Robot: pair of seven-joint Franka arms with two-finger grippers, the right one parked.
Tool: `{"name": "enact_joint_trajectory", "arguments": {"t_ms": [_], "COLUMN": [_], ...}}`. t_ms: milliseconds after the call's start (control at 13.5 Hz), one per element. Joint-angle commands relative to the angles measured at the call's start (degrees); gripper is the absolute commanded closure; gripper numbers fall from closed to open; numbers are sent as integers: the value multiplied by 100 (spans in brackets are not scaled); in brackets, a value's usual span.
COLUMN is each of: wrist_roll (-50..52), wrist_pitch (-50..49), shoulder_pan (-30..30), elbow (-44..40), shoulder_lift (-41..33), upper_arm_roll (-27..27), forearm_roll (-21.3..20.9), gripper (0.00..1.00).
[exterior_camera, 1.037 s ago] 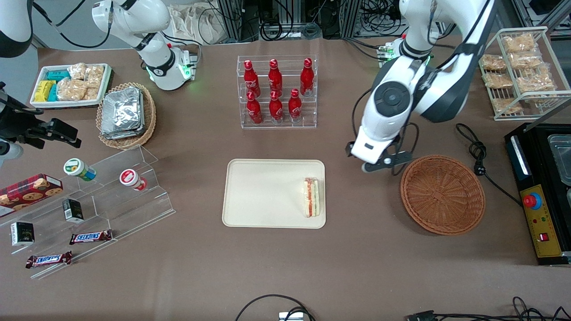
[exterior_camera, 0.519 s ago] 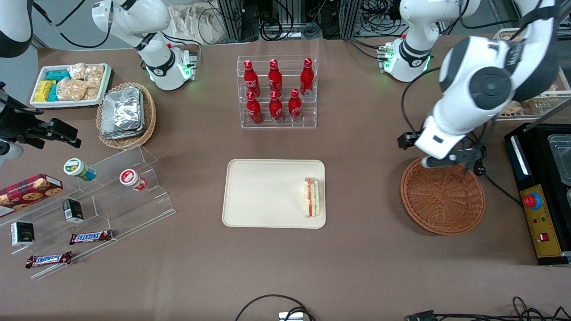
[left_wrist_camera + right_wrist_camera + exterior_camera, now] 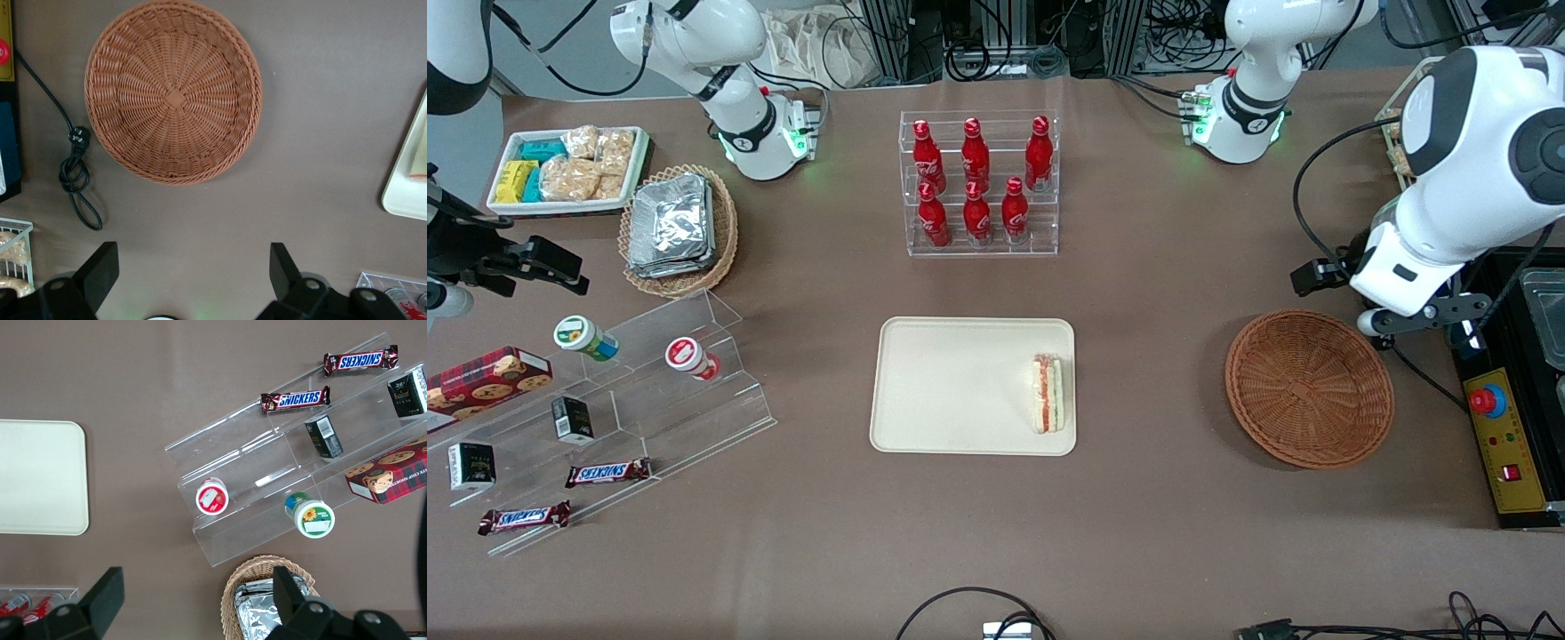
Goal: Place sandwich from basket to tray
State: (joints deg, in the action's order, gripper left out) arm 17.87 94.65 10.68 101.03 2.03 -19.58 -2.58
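gripper (image 3: 190,270) spread wide, holding nothing, above basket (image 3: 175,91) – only front view shows whole sandwich (image 3: 1048,393) on tray (image 3: 960,387).

— What sort of place is this?
— A robotics lab staged as a shop: cola bottles (image 3: 976,185) racked, Snickers bars (image 3: 607,472) on acrylic steps (image 3: 649,391), cable bundles (image 3: 996,36) along the counter's (image 3: 1138,533) edge.

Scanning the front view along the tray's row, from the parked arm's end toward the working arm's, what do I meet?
Acrylic stepped stand → tray → sandwich lying on the tray → basket, nothing in it → left arm's tool, open, above the table beside the basket.
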Motion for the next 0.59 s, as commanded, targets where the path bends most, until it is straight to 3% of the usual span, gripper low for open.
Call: {"name": "enact_joint_trajectory", "arguments": {"t_ms": [0, 296, 519], "wrist_roll": [23, -29, -73], "wrist_pitch": [-376, -922, -1115], "shoulder_pan": [22, 40, 13], "elbow": [-582, -1531, -1683], "shoulder_lift": [270, 807, 949], "upper_arm_roll": [-28, -19, -28], "forearm_roll": [21, -58, -67], "gripper": [0, 0, 0]}}
